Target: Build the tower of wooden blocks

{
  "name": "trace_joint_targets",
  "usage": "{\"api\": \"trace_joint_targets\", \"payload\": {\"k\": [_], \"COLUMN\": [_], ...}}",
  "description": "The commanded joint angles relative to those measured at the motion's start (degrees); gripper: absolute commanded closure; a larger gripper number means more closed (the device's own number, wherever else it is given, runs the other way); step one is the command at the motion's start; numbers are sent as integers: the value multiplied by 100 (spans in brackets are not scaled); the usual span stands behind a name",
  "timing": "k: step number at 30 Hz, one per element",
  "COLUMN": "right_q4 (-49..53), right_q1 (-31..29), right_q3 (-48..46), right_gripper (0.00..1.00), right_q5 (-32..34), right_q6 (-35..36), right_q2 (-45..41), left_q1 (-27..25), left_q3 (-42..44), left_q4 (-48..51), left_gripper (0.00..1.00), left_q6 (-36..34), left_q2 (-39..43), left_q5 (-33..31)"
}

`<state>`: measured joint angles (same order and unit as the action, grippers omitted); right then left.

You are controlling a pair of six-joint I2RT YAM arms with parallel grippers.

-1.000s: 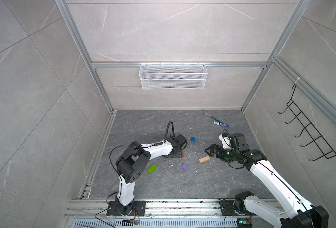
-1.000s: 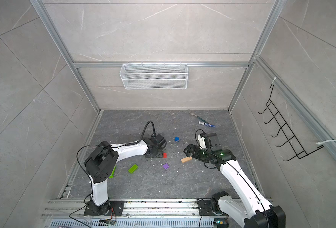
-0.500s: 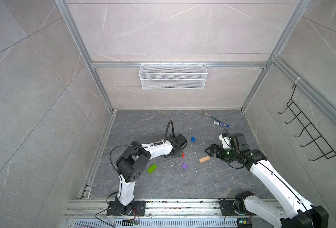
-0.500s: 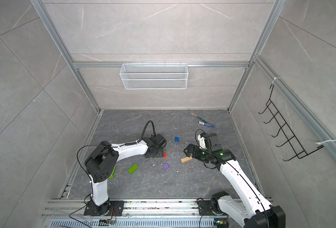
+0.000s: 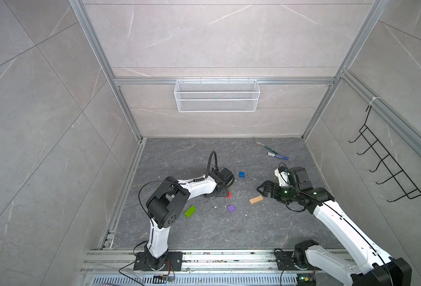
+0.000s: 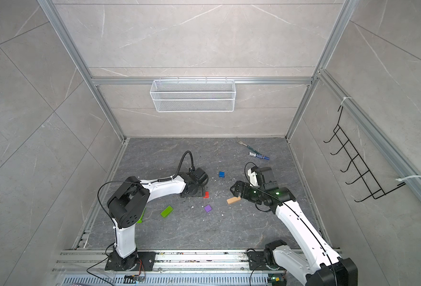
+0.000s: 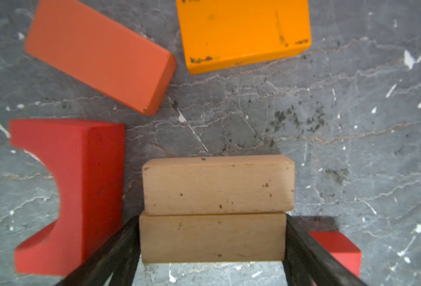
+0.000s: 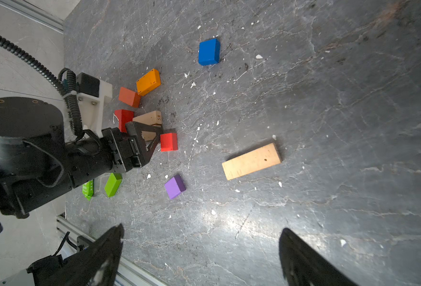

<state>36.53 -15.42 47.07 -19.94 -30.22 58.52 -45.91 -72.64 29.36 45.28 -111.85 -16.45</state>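
Low, left end effector [image 7: 212, 218] straddles tan bar [image 7: 212, 239], grip unclear; right end effector [image 8: 201, 229] gapes.

Items counted on the table were: three tan bars [image 8: 251, 161], two orange bars [image 8: 148, 82], one green bar [image 8: 113, 184], one red arch [image 7: 80, 193], one red cube [image 8: 169, 142], one blue cube [image 8: 209, 52], one purple cube [image 8: 174, 187], one marker pen [image 5: 276, 155], one fork [image 5: 259, 142], one green wrapper [image 8: 88, 189].

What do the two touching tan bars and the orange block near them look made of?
The tan bars look like bare, matte wood: faint grain and dark specks show. The orange block is probably painted wood: smooth, even colour, scuffed dark along one edge.
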Motion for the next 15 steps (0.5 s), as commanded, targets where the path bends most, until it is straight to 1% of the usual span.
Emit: {"api": "trace_joint_targets", "payload": {"k": [1, 6, 15], "right_q4": [-37, -36, -23], "right_q1": [-45, -45, -48], "right_q3": [-84, -83, -49], "right_gripper": [1, 1, 1], "right_q5": [-61, -71, -80], "right_q6": [86, 78, 78], "right_q2": [-6, -16, -15], "left_q1": [72, 57, 5], "left_q3": [89, 40, -96], "left_q4": [300, 263, 225], "left_gripper": [9, 5, 6], "left_q6": [65, -55, -77], "left_q2": [-249, -255, -360], "left_q5": [-38, 27, 59]}}
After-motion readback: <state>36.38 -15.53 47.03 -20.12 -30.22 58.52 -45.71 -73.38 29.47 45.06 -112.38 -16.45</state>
